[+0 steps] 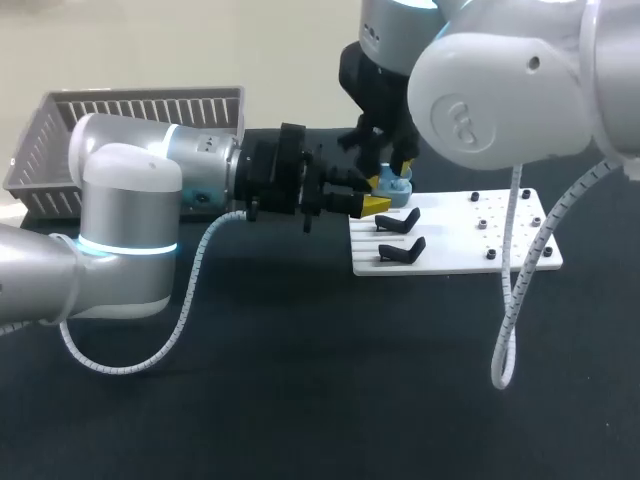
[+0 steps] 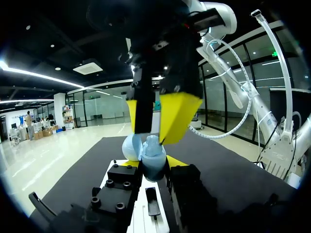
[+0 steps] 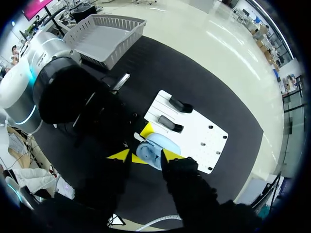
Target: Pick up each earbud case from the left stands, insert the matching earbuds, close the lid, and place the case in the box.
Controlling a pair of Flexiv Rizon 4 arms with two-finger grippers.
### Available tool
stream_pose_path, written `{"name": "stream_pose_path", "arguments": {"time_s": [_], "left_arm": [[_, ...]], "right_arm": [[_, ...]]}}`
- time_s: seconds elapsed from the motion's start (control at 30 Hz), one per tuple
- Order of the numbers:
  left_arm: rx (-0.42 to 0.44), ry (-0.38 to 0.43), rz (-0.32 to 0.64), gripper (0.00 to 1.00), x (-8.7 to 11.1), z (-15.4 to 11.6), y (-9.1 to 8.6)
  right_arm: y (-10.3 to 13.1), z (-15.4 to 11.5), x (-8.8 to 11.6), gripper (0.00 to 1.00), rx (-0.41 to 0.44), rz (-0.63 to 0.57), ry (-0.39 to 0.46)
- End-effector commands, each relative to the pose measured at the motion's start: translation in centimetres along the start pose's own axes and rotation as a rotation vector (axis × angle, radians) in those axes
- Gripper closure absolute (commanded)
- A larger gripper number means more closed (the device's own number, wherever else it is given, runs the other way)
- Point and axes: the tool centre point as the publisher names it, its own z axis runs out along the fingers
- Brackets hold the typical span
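On the board (image 1: 470, 245), two stands (image 1: 398, 220); the earbud case (image 1: 393, 186) above its back-left corner; basket (image 1: 130, 110) well left.

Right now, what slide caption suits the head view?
Left fingers grip a blue earbud case at the white board, right arm above.

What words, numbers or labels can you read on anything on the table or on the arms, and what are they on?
No text can be read in any view.
Right arm: a round embossed mark on its joint cap, too faint to read.
Case, stands, board, basket: no print shows.
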Motion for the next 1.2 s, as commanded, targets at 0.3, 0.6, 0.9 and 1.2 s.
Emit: {"name": "stream_pose_path", "arguments": {"time_s": [0.3,0.6,0.9,1.2], "left_arm": [[-0.006,-0.002,0.003,1.0,0.0,0.0,-0.2],[-0.006,-0.002,0.003,1.0,0.0,0.0,-0.2],[-0.006,-0.002,0.003,1.0,0.0,0.0,-0.2],[-0.006,-0.002,0.003,1.0,0.0,0.0,-0.2]], "right_arm": [[-1.9,-3.8,0.3,0.0,0.056,0.167,-0.124],[-5.9,-2.4,-1.4,0.0,0.144,0.409,-0.164],[-8.0,-0.2,-2.4,0.0,0.176,0.469,-0.143],[-8.9,1.5,-1.9,0.0,0.171,0.483,-0.097]]}}
